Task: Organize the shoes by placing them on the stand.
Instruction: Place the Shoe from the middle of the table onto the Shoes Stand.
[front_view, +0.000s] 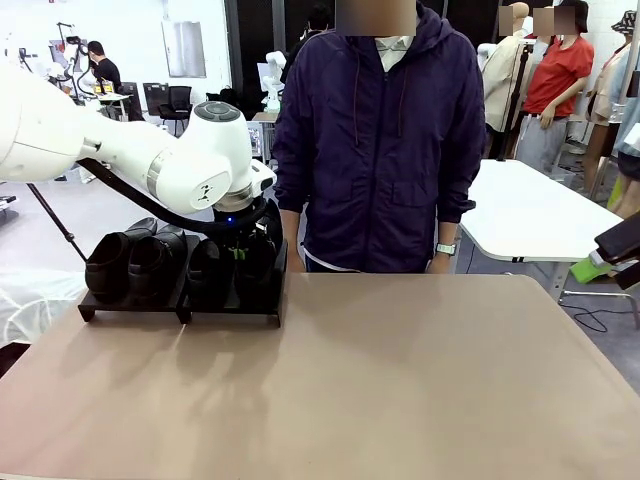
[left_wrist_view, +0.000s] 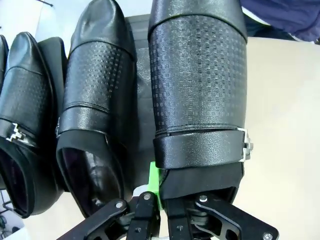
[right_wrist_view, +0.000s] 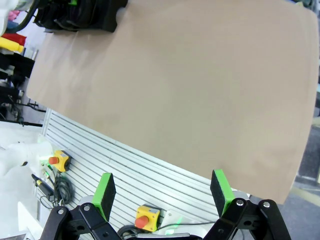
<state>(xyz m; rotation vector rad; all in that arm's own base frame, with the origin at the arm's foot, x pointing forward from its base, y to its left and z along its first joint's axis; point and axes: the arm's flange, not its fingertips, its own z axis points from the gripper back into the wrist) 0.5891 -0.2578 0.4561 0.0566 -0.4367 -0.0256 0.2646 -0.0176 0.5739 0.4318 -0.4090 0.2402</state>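
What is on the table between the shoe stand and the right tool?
Nothing: in the right wrist view, bare tan tabletop runs from the stand toward the open right tool.

A tan table (front_view: 400, 380) is seen in a bright workshop; a white table (front_view: 530, 215) and black office chairs (front_view: 175, 100) are placed behind it.

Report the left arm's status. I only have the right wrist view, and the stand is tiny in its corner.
Observer: The left gripper is clamped on the heel end of the rightmost shoe.
Operator: Confirm where that shoe is.
Observer: It's over the right end of the stand, side by side with the three other shoes.
Operator: Check the person.
Observer: The person stands at the far side of the table with arms down, not reaching for the stand.
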